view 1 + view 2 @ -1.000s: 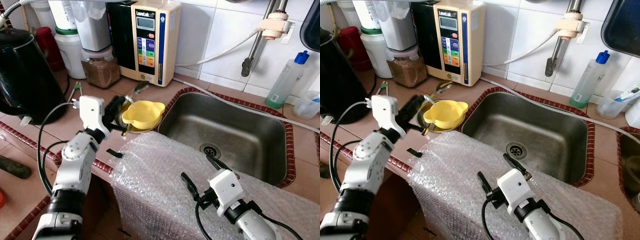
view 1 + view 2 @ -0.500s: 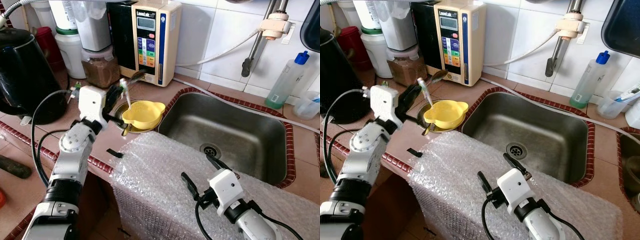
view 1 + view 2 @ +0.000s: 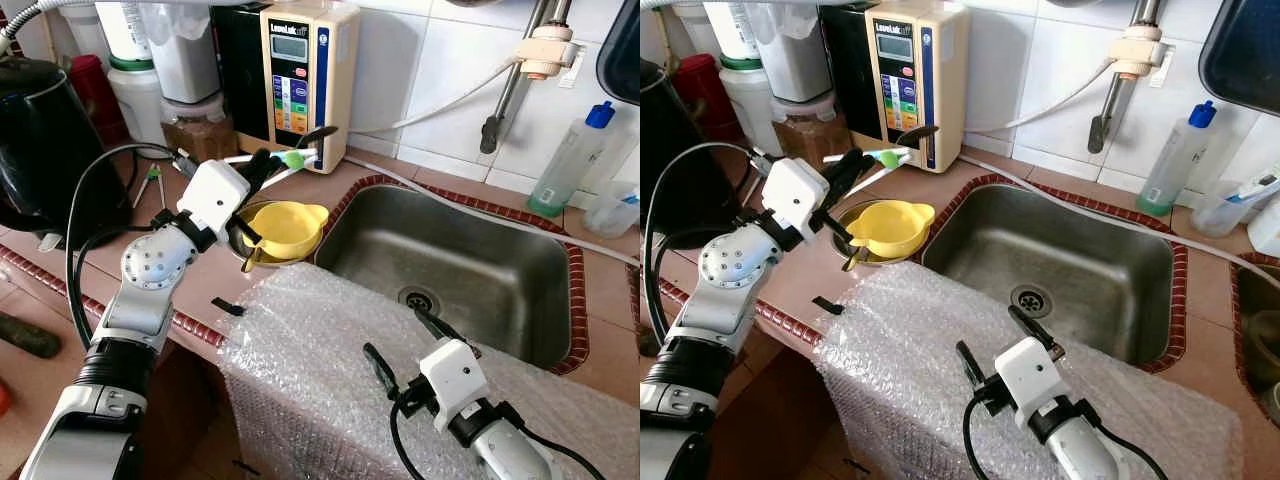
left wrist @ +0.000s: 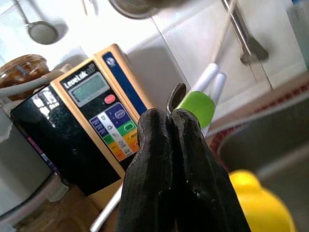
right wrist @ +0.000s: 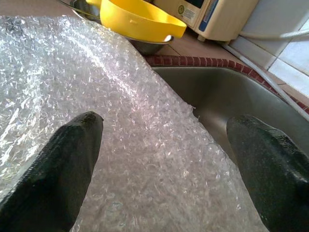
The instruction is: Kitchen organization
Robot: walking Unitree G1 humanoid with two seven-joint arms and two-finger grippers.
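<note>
Fingers of the left pincer (image 3: 268, 165) clamp a green-handled utensil (image 3: 292, 158) above the yellow bowl (image 3: 287, 227), beside the sink (image 3: 450, 265). Right pincer (image 3: 408, 338) hangs wide above bubble wrap (image 3: 310, 360).

head stereo downward, wrist cameras along fingers

Home kitchen: steel sink (image 3: 455, 255), tiled counter (image 3: 90, 262).

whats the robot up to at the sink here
The left gripper is shut on a bundle of utensils, white handles with a green grip and a dark spoon, held in the air above the yellow bowl beside the sink. The right gripper hovers open over the bubble wrap draped on the counter edge.
</note>
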